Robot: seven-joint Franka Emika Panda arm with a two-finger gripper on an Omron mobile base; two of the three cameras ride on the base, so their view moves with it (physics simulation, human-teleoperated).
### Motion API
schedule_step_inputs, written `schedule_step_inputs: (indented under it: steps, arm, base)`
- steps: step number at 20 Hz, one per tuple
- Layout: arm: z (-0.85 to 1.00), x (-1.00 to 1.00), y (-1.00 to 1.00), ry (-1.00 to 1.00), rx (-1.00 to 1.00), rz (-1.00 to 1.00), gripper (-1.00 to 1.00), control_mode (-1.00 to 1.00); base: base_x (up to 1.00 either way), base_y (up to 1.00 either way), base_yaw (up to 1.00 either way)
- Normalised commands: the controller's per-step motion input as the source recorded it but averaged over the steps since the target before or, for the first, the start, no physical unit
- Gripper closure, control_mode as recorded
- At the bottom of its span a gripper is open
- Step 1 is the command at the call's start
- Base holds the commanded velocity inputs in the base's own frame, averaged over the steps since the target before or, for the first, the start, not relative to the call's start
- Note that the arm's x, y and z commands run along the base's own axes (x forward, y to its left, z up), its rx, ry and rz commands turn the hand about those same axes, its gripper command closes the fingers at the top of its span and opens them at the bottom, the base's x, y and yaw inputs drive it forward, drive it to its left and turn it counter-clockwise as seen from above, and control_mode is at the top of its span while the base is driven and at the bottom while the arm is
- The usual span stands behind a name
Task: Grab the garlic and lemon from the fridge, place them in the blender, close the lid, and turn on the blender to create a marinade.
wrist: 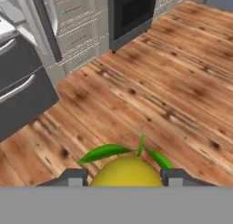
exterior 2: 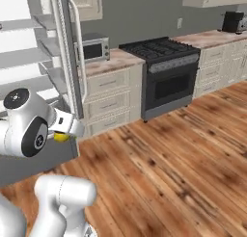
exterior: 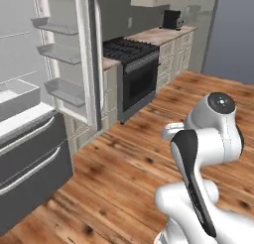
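My gripper (wrist: 125,177) is shut on the lemon (wrist: 126,172), a yellow fruit with green leaves, held between the two dark fingertips (wrist: 75,176) above the wooden floor. In the right base view the lemon (exterior 2: 61,137) shows as a yellow spot at the hand, just in front of the fridge (exterior 2: 65,62). The fridge (exterior: 64,54) stands open, with white door bins and grey lower drawers (exterior: 30,158); those drawers (wrist: 18,82) also appear in the hand view. The garlic, the blender and the lid are out of view.
A black stove (exterior: 134,69) (exterior 2: 166,72) stands to the right of the fridge, between cream cabinets. A microwave (exterior 2: 94,48) sits on the counter beside the fridge door, a toaster (exterior 2: 234,21) farther along. Wooden floor (exterior: 124,163) stretches wide to the right.
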Motion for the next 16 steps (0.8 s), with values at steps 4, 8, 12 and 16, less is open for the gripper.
schedule_step_inputs:
  steps: [4,8,12,16]
  arm:
    - [0.00,0.00,0.00,0.00,0.00,0.00,1.00,1.00]
    - [0.00,0.00,0.00,0.00,0.00,0.00,1.00,1.00]
    - [0.00,0.00,0.00,0.00,0.00,0.00,1.00,1.00]
    - [0.00,0.00,0.00,0.00,0.00,0.00,1.00,1.00]
  base:
    - [0.00,0.16,-0.84]
    - [0.05,0.23,-0.72]
    - [0.49,0.28,-0.55]
    - [0.76,0.36,-0.40]
